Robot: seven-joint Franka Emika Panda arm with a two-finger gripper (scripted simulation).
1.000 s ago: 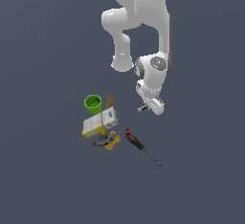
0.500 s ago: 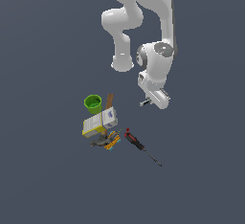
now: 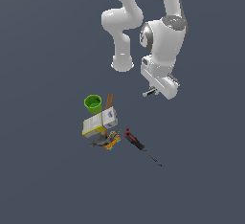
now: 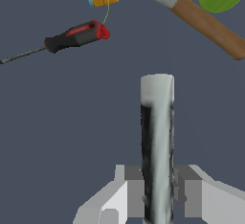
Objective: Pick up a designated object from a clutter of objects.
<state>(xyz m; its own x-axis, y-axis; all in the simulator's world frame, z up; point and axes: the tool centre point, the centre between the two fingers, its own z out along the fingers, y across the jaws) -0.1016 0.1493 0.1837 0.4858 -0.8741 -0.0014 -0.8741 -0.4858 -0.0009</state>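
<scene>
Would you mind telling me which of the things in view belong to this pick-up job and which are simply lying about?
Job in hand:
- marker, clamped between the gripper fingers, lifted clear of the pile

Lying about:
- green cup
- white-yellow box
- brown stick
- screwdriver
- orange-grey tangle

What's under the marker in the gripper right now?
Under the held marker in the wrist view is bare floor; the strip directly behind it is covered. The screwdriver lies apart. The gripper clamps it.
</scene>
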